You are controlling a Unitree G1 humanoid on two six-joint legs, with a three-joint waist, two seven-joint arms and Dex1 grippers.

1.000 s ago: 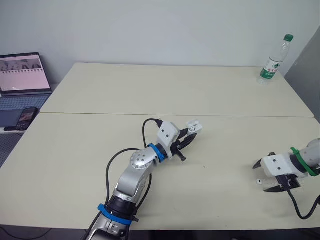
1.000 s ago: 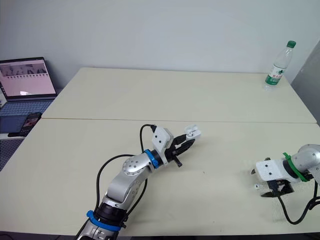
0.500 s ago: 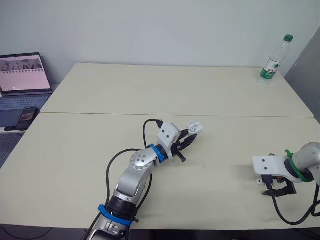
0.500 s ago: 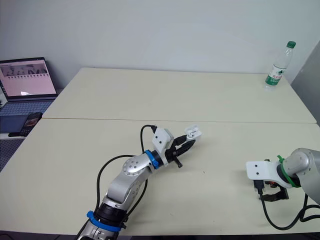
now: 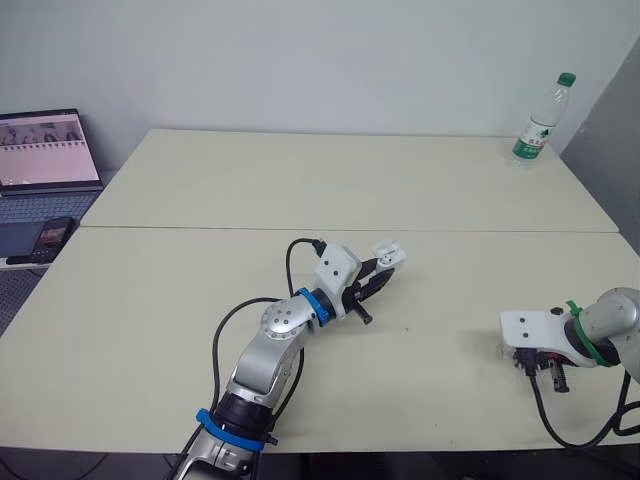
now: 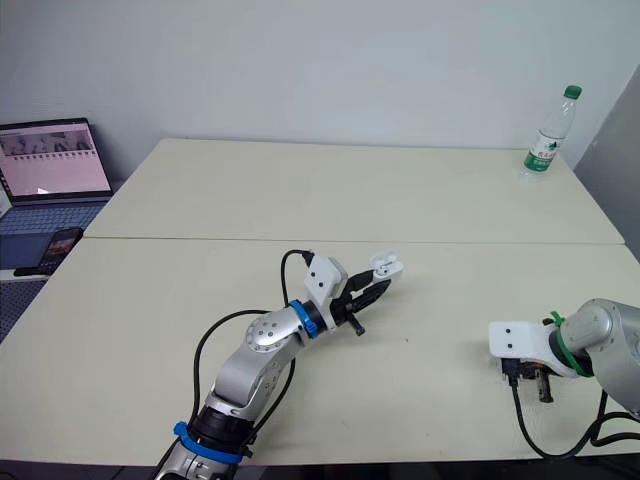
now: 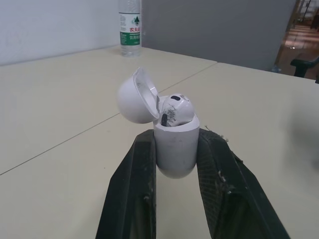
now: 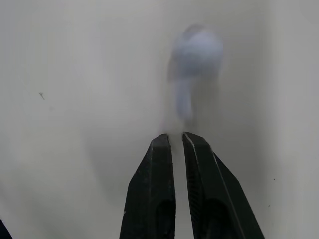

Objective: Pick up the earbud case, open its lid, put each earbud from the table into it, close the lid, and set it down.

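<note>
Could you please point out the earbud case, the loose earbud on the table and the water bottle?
earbud case (image 7: 174, 152): left wrist view, on its white body.
loose earbud (image 8: 195, 52): right wrist view, on its rounded head.
water bottle (image 6: 546, 148): right eye view, on its label.

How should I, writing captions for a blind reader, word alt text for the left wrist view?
The left tool grips a white earbud case between its two black fingers, the lid hinged open and one earbud sitting in it. Behind lies a cream table with a water bottle standing far off.
</note>
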